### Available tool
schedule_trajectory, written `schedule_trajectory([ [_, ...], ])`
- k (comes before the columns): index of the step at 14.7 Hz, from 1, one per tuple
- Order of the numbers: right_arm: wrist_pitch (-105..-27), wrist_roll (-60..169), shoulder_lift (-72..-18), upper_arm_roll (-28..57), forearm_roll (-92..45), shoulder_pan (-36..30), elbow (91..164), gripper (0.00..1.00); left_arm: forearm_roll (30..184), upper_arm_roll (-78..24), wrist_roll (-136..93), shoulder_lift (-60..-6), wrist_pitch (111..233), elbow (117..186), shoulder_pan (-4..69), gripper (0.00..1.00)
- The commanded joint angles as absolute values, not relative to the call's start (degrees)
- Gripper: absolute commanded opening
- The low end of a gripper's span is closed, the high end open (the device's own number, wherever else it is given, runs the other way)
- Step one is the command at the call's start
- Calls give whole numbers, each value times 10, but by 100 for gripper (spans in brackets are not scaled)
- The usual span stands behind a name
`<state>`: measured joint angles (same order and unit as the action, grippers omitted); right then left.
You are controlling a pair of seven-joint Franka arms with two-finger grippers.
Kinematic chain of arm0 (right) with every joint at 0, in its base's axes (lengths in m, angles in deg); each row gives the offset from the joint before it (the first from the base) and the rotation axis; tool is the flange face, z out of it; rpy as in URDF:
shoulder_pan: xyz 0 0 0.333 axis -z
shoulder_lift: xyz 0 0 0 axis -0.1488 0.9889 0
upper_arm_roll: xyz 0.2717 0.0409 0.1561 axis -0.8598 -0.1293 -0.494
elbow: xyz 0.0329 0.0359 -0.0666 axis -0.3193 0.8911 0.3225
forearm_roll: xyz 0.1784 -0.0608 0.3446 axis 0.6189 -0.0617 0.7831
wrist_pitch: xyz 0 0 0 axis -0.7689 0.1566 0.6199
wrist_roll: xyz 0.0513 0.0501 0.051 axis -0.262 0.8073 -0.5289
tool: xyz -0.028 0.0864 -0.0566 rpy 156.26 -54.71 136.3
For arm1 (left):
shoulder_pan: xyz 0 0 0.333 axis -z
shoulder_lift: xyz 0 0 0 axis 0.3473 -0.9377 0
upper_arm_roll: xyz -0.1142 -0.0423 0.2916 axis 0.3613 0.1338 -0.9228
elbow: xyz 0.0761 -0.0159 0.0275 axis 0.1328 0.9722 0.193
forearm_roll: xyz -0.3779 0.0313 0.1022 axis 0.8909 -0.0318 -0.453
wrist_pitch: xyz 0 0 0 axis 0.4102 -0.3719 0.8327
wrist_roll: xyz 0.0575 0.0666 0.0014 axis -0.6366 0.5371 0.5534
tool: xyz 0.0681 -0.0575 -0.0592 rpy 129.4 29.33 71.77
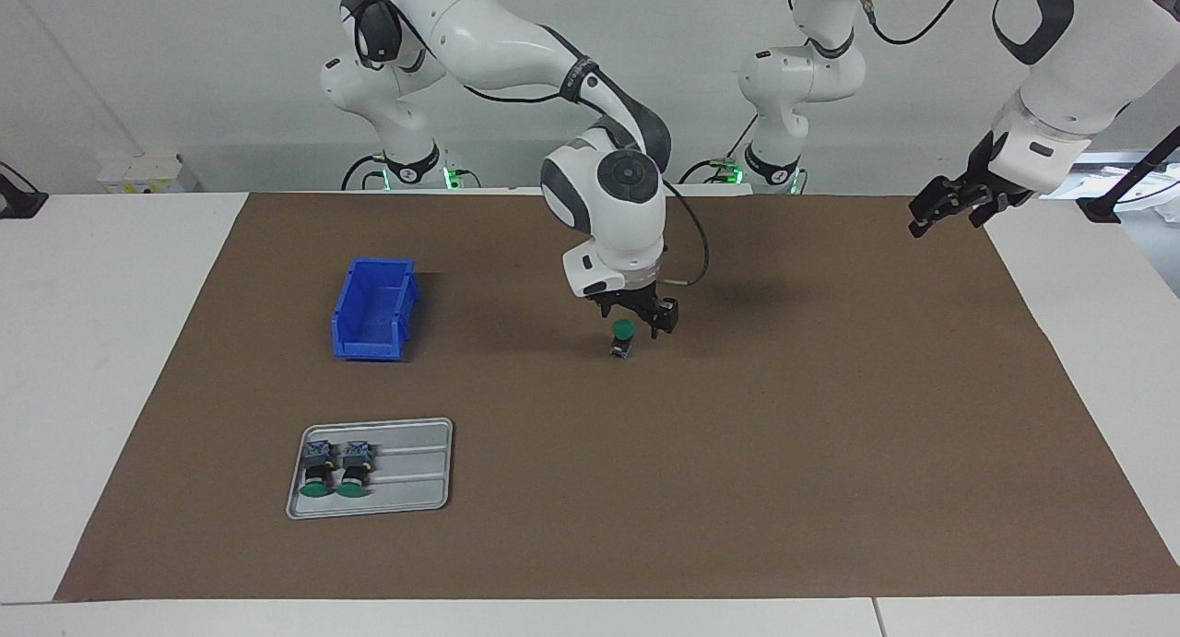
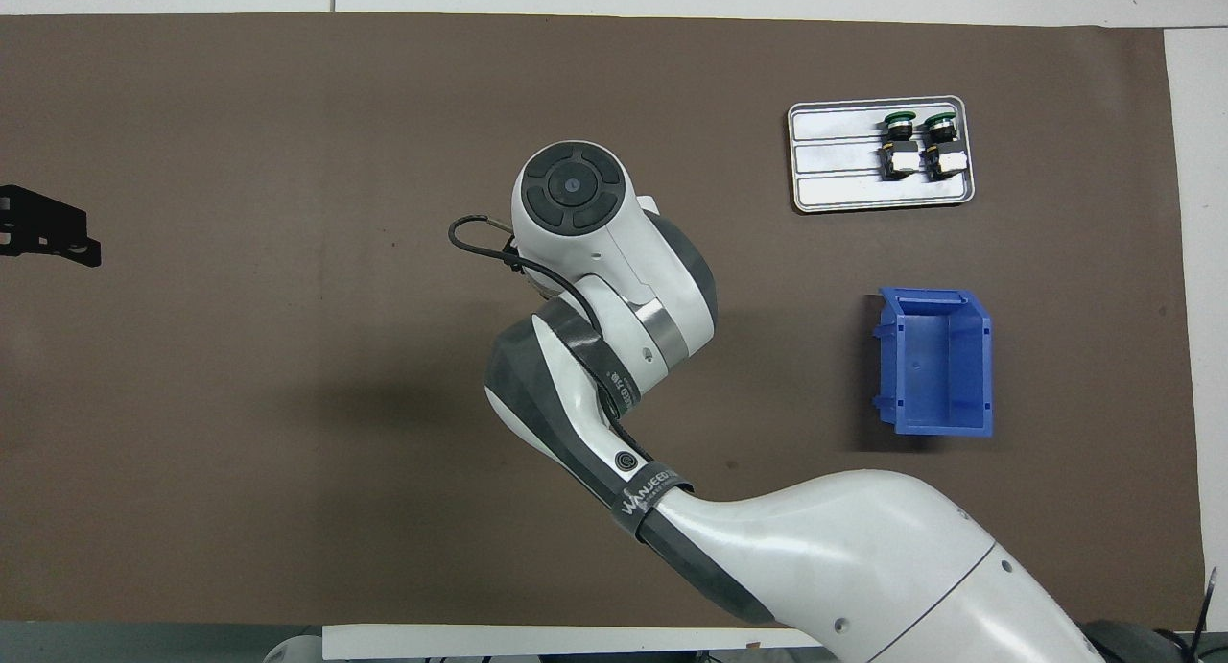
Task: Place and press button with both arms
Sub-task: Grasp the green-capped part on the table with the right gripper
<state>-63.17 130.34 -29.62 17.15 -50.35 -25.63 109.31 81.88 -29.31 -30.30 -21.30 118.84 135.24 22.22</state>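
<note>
The button [image 1: 624, 334] stands upright, green cap on top, on the brown mat near the table's middle. My right gripper [image 1: 636, 322] has come down over it and is open, its fingers still above the green cap. In the overhead view the right arm [image 2: 614, 289] hides the button. My left gripper [image 1: 918, 225] hangs open and holding nothing over the mat's edge at the left arm's end of the table; the left gripper [image 2: 82, 250] also shows in the overhead view.
A grey tray [image 1: 415, 480] with two more buttons lying in it sits toward the right arm's end, farther from the robots. A blue bin [image 1: 373, 310] stands nearer to the robots than the tray. Brown mat [image 1: 830, 453] covers the table.
</note>
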Motion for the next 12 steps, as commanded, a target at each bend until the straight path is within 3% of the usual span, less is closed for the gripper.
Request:
schedule_trajectory([
  [1, -647, 1314, -313, 173, -509, -258, 1133, 92, 810, -260, -311, -199, 1171, 1354, 186, 99],
  [5, -676, 1311, -318, 173, -509, -257, 1165, 89, 810, -243, -313, -199, 1170, 1358, 163, 99],
  [12, -707, 1307, -312, 173, -530, -262, 1175, 68, 810, -244, -312, -199, 1172, 1358, 163, 99],
])
